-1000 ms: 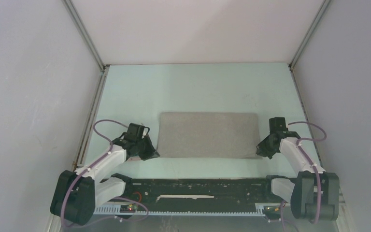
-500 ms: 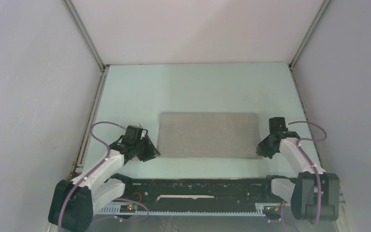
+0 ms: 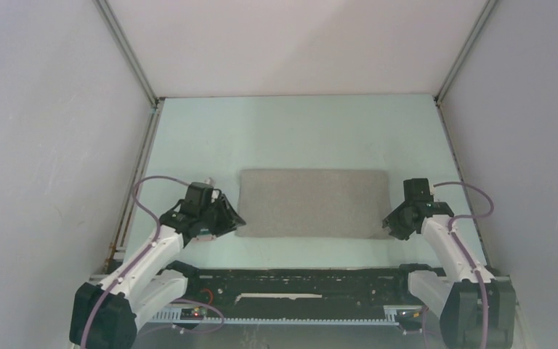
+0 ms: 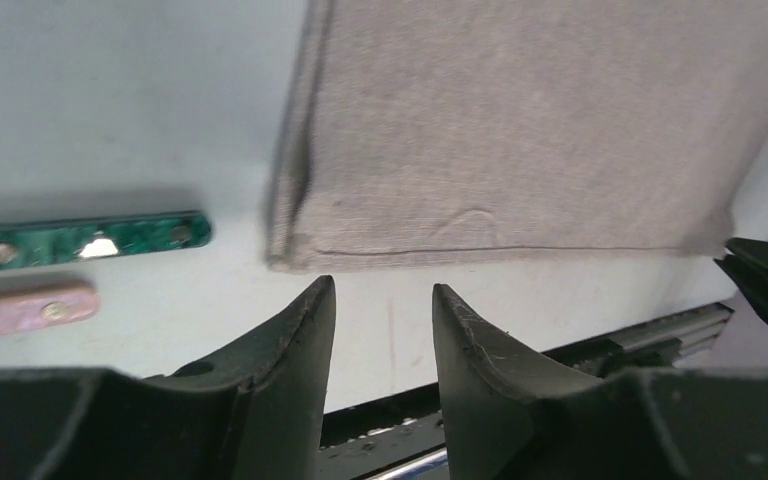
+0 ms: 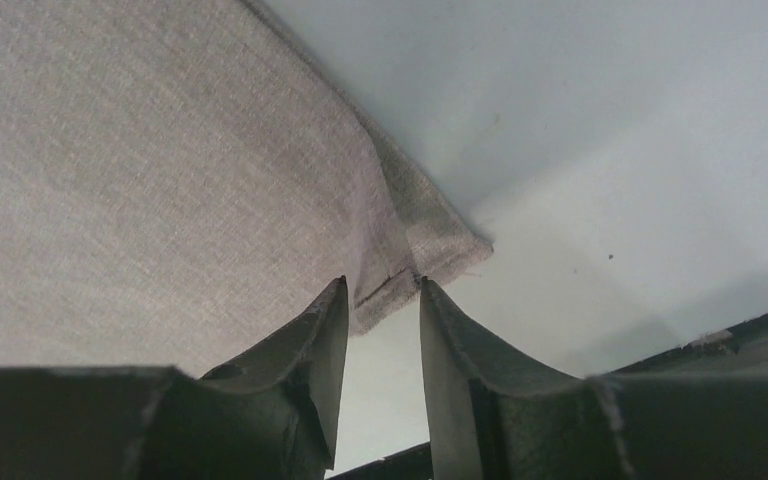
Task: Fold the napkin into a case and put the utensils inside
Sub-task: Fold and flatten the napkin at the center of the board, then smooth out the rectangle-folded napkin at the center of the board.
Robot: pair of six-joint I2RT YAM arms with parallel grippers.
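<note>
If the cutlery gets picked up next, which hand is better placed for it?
Left, probably. The green handle lies just beside the left hand, off the napkin, and that hand is open and empty. The right hand sits at the napkin's opposite corner, with no cutlery in its view.

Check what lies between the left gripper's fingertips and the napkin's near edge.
Just a bare strip of table between left gripper and napkin, per the left wrist view.
</note>
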